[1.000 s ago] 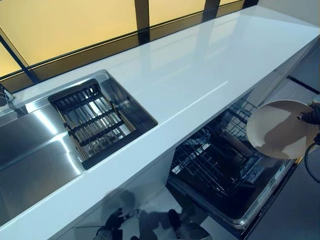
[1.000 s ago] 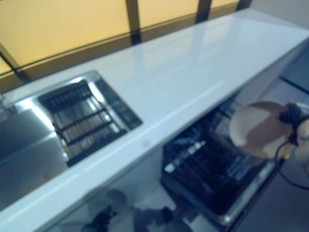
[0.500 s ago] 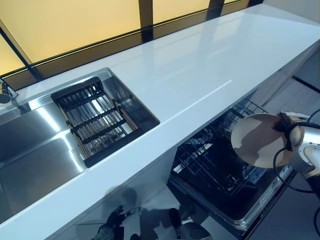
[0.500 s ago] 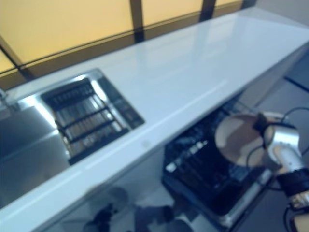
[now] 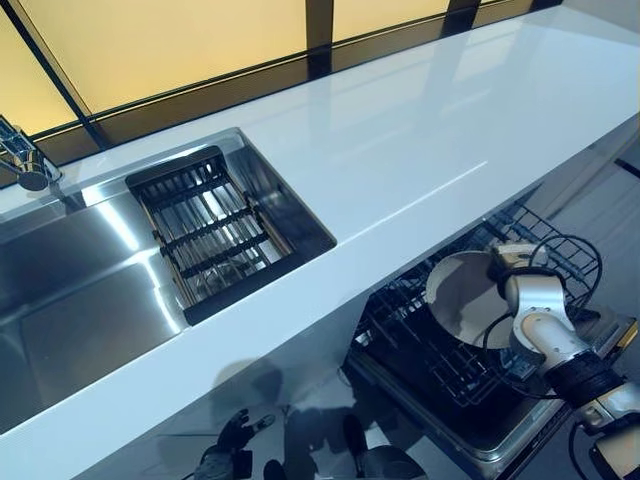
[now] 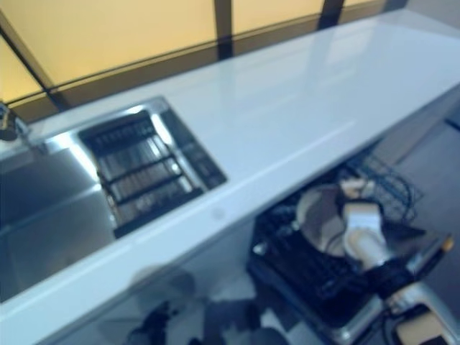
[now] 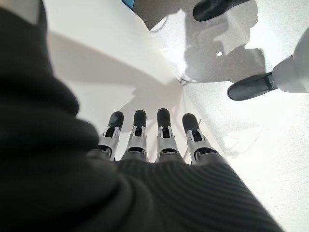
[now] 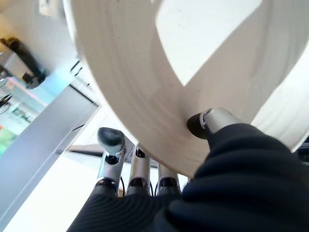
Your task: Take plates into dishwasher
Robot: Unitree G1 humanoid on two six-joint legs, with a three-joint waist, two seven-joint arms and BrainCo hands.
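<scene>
A round beige plate [image 5: 458, 300] stands tilted on edge over the pulled-out lower rack [image 5: 430, 350] of the open dishwasher under the counter. My right hand [image 5: 522, 292] grips its right rim. In the right wrist view the thumb [image 8: 211, 122] presses on the plate's face [image 8: 159, 63] and the fingers [image 8: 140, 171] lie behind it. Whether the plate's lower edge touches the rack wires, I cannot tell. My left hand [image 7: 149, 140] hangs low over the white floor, fingers straight and empty.
The long white counter [image 5: 420, 130] runs above the dishwasher. A steel sink [image 5: 70, 300] with a black drain insert [image 5: 215, 230] and a faucet [image 5: 25, 160] lies at the left. The dishwasher's open door [image 5: 520, 440] juts out at the lower right.
My right hand has carried the plate leftward and down, from beside the dishwasher to over its rack. The camera has also shifted, so the sink sits further right in view.
</scene>
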